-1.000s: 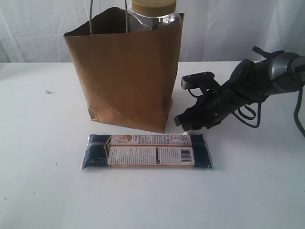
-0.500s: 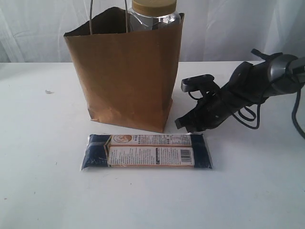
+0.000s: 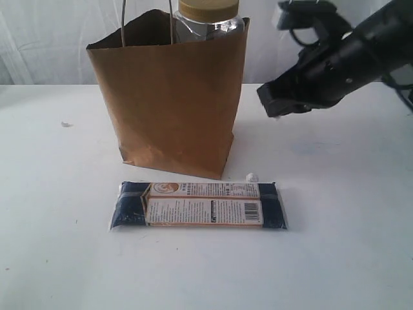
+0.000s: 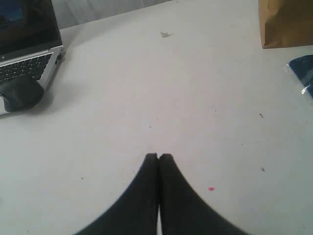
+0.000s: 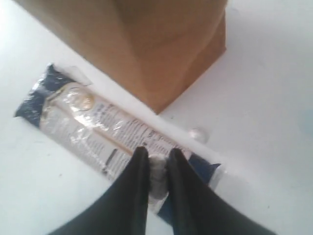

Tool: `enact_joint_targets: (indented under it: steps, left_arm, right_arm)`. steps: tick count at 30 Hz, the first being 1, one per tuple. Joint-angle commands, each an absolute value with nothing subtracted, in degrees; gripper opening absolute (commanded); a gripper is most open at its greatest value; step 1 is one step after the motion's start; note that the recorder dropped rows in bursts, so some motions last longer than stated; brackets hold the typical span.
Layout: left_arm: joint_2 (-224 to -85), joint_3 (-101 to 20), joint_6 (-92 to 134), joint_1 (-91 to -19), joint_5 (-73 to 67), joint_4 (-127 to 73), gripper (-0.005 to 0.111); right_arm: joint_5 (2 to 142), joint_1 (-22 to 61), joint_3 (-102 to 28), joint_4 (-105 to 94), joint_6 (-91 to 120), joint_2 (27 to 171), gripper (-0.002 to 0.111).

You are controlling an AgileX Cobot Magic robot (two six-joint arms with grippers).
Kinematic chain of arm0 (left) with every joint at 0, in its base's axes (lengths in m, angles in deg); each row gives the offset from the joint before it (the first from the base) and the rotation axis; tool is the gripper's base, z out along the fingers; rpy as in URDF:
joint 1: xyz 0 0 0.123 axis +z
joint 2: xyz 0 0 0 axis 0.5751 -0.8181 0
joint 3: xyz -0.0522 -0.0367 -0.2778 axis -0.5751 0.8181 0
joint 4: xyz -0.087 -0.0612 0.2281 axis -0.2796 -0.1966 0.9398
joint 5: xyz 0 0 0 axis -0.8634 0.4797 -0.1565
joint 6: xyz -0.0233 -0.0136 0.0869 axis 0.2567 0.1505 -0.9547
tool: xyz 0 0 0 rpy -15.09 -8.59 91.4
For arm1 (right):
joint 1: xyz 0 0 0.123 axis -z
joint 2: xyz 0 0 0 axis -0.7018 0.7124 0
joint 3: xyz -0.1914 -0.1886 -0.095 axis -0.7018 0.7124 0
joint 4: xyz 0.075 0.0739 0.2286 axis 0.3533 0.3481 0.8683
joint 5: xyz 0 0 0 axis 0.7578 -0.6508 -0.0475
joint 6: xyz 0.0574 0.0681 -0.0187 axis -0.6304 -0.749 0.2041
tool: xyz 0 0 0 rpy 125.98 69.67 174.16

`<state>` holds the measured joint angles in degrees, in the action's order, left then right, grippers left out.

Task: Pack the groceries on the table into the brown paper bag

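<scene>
The brown paper bag (image 3: pixel 171 97) (image 5: pixel 161 44) stands upright on the table (image 3: pixel 348 245), and a clear jar with a mustard-yellow lid (image 3: pixel 208 16) pokes out of its top. In front of the bag lies the long navy-orange packet (image 3: pixel 199 205) (image 5: pixel 98 129), flat on the table. My right gripper (image 3: pixel 276 110) (image 5: pixel 157 155) hangs in the air to the right of the bag, shut on a small whitish wad (image 5: pixel 157 171). My left gripper (image 4: pixel 158 156) is shut and empty over bare table. The bag's corner (image 4: pixel 286 24) shows far off in the left wrist view.
A small white scrap (image 3: pixel 251 176) (image 5: pixel 198 133) lies on the table by the bag's front right corner. A laptop (image 4: pixel 27 54) and a dark mouse (image 4: pixel 19 93) sit at the table's left side. A tiny speck (image 3: pixel 64 124) lies left of the bag.
My right gripper has lifted from the table beside the bag's corner, up and to the right, its jaws narrowing on the whitish wad. The white scrap now shows where it was.
</scene>
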<state>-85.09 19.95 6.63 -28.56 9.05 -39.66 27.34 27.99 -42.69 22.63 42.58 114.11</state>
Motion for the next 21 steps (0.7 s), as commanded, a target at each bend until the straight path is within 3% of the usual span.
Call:
enact_joint_targets:
  steps: [1,10,21]
  left_arm:
    - [-84.84,20.15,6.67,-28.48,8.92,-39.8,0.0]
    - [-84.84,20.15,6.67,-28.48,8.92,-39.8,0.0]
    - [-84.84,20.15,6.67,-28.48,8.92,-39.8,0.0]
  right_arm:
    - [20.58,27.45,-42.71,27.5,42.17,103.75,0.0]
    - [41.87,23.81,-42.82,61.67,58.93,97.38,0.0]
    - [54.43,16.26,-52.76,64.47,68.24,113.47,0.0]
